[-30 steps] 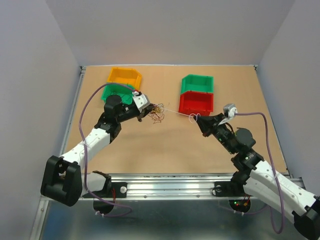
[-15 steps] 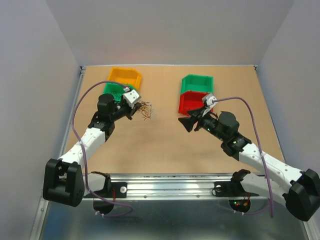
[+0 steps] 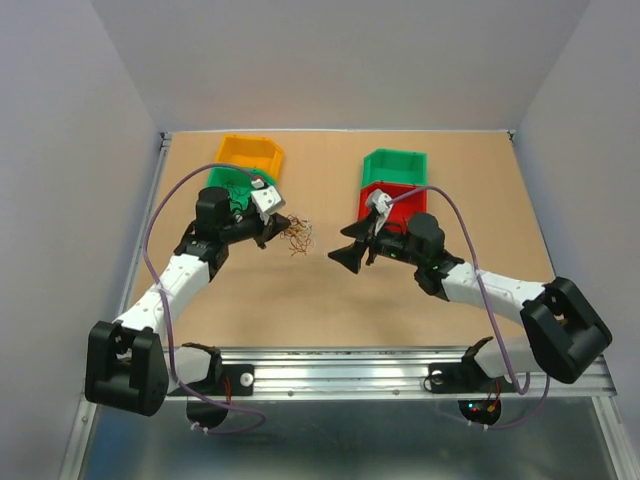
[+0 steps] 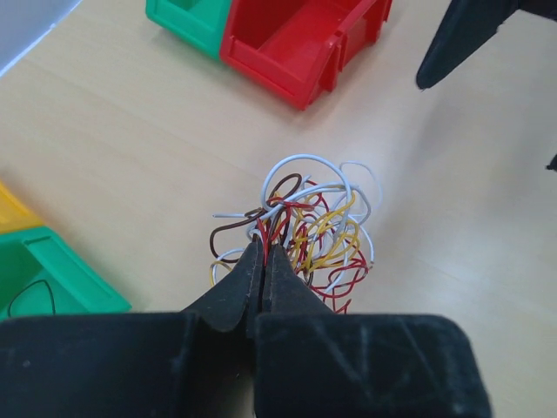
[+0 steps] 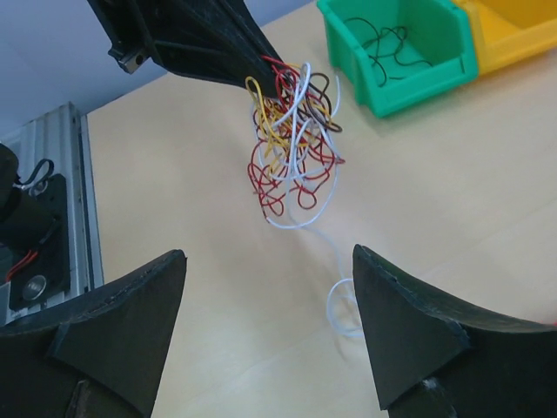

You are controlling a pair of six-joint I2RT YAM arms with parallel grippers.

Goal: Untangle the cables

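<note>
1. Left jaws: pressed together, clamped on the cables (image 4: 305,226), at lower middle of the left wrist view.
2. Right jaws: wide apart, holding nothing, at both bottom corners of the right wrist view.
3. Cables: a small wad of red, yellow, white and brown strands, left of centre in the top view.
4. One white loop (image 5: 344,305) hanging from the wad.
5. Green bin (image 5: 396,52) at upper left, with a black wire (image 5: 383,39) inside.

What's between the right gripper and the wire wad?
Bare tabletop, except one white wire trailing from the wad to a loop; right wrist view shows it.
</note>
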